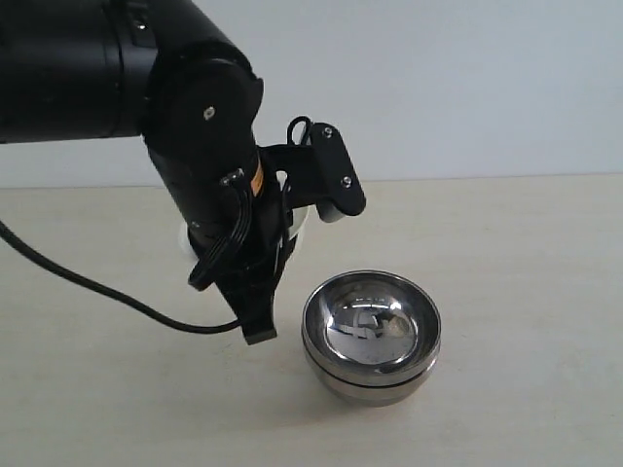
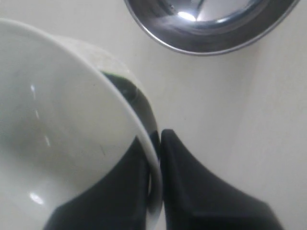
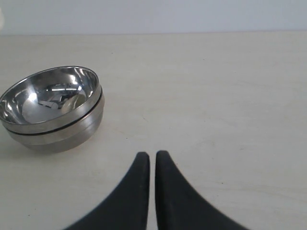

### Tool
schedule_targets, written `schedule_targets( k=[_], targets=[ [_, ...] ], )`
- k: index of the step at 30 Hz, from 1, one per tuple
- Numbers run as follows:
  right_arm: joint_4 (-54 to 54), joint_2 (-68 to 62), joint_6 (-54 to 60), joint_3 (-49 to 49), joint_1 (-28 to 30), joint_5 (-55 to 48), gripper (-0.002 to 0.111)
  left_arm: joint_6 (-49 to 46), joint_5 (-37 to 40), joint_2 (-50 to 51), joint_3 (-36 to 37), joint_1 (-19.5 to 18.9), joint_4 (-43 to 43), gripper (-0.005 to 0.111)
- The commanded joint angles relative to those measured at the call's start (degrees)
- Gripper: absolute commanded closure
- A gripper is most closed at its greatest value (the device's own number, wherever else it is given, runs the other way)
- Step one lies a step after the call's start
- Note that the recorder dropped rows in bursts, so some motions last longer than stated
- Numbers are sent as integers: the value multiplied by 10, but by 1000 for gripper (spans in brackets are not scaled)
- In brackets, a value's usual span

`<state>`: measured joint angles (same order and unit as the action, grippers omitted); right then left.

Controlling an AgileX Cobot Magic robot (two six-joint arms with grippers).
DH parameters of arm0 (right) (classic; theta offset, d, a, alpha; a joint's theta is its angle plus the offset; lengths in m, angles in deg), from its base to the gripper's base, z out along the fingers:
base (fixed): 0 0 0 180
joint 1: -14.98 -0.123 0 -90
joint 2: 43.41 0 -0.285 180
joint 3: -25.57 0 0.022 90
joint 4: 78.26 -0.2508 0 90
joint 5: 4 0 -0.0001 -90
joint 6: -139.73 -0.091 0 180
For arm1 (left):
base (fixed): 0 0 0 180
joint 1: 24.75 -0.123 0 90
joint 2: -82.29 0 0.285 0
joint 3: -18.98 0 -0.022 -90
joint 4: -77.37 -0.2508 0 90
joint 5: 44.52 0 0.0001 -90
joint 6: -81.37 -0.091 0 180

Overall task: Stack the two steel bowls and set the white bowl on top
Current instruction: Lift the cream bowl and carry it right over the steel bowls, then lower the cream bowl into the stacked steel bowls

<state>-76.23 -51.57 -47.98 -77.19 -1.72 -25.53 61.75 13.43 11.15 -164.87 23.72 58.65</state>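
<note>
Masking much of the white bowl (image 2: pixel 62 124), seemingly rim-pinched: the left gripper (image 2: pixel 157 143).

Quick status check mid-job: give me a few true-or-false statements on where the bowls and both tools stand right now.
1. The two steel bowls are nested together. True.
2. The white bowl sits on top of the steel bowls. False: it is beside them, not on them.
3. The left tool pinches the white bowl's rim. True.
4. The right tool holds a steel bowl. False: it is shut on nothing, apart from the bowls.
</note>
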Motion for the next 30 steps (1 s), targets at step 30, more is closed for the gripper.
schedule_targets(
  k=[30],
  targets=[
    [1,4,1,0,2,5,108,12,9,163,-153,82,-11,103]
  ],
)
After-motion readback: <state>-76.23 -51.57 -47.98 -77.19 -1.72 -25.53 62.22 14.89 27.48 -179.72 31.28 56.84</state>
